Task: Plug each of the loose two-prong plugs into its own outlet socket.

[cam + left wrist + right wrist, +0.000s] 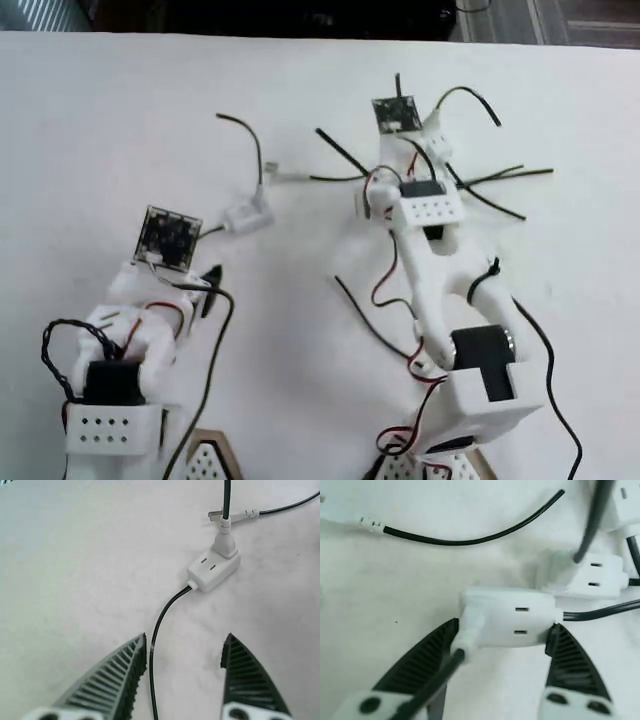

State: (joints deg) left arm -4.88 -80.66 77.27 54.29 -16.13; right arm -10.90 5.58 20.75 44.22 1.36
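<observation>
LEFT ARM FACES LOOSE PLUG. On the white tabletop (100, 120), the left pincer (186, 642), ribbed grey and black plastic, stands wide and empty, with a thin black cord (159, 620) running between its tips. That cord leads straight ahead to a small white plastic outlet block (214, 570), smooth and boxy, with free slots on its upper face and a white moulded plug (226, 542) seated in its far end. Just beyond the block lies the loose white 2-prong plug (216, 515), flat on the tabletop. Its long axis runs crosswise to the pincer's line of approach, and its bare metal prongs point away from its own black lead. The left arm looks better placed to take it, and would likely need to turn the plug toward the free slots. Farther right, the right pincer (504, 625) is spread about a longer white outlet block (520, 615), with a tip at each of its 2 ends; whether the tips press it cannot be told. A white corded plug (470, 620) sits in that block. Another white block (592, 575), likewise plugged, lies just behind.
</observation>
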